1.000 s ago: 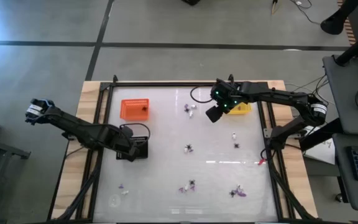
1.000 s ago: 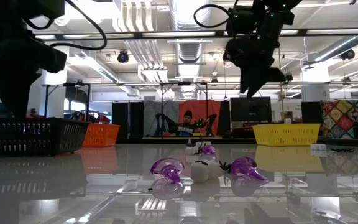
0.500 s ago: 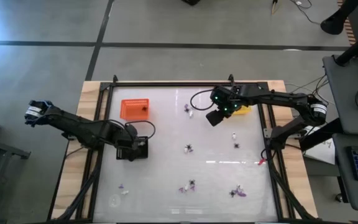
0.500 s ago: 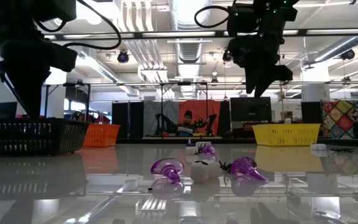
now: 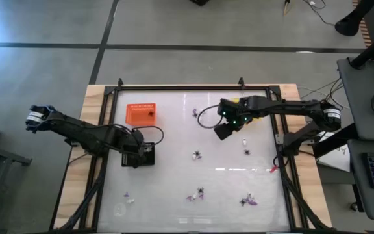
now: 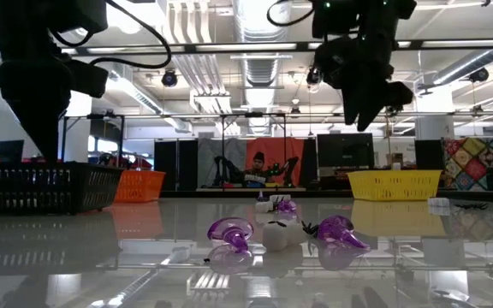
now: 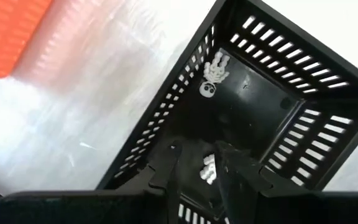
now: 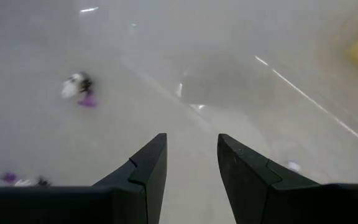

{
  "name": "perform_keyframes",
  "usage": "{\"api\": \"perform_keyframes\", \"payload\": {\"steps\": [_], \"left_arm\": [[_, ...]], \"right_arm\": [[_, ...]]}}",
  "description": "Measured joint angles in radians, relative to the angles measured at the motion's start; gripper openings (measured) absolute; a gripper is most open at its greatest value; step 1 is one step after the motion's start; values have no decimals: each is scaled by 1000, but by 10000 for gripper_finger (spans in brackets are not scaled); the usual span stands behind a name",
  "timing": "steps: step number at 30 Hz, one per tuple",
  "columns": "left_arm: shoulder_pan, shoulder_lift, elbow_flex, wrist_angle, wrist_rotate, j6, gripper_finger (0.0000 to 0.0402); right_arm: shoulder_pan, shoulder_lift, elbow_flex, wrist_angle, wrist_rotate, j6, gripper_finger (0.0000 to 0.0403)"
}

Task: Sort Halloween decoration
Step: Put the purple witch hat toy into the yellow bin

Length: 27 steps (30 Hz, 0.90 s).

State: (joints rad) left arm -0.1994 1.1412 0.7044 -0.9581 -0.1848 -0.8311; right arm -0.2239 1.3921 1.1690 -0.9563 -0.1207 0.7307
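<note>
Small Halloween decoration pieces lie scattered on the white table: a small cluster in the middle, a pair to its right, several along the near edge, and purple and white ones close to the low camera. My left gripper hangs open above the black tray. A white skeleton piece and another white piece lie on that tray's floor. My right gripper hangs open above bare table right of centre, with nothing between its fingers.
An orange tray stands at the far left and a yellow tray at the far right, partly under my right arm. A black frame edges the table. Bare table lies between the trinkets in the middle.
My right gripper has moved from beside the yellow tray toward the table's near edge and middle, staying open and high. My left gripper has turned about its own axis above the black tray without leaving it.
</note>
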Motion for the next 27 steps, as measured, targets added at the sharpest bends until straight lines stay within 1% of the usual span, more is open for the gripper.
{"api": "perform_keyframes", "payload": {"steps": [4, 6, 10, 13, 19, 27], "left_arm": [[13, 0, 0, 0, 0, 69, 77], [19, 0, 0, 0, 0, 88, 77], [21, -2, 0, 0, 0, 94, 77], [21, -9, 2, -1, 0, 135, 77], [23, -19, 3, -3, -17, 197, 78], [24, -49, 3, -5, -18, 225, 78]], "right_arm": [[74, 21, -1, 74, 0, -12, 132], [109, 37, -2, 73, 0, -1, 132], [191, 59, -8, -3, 0, 125, 132], [267, 61, -10, -53, 2, 237, 132], [446, 58, -11, -60, 19, 448, 132], [695, 60, -16, -63, 17, 566, 132]]}}
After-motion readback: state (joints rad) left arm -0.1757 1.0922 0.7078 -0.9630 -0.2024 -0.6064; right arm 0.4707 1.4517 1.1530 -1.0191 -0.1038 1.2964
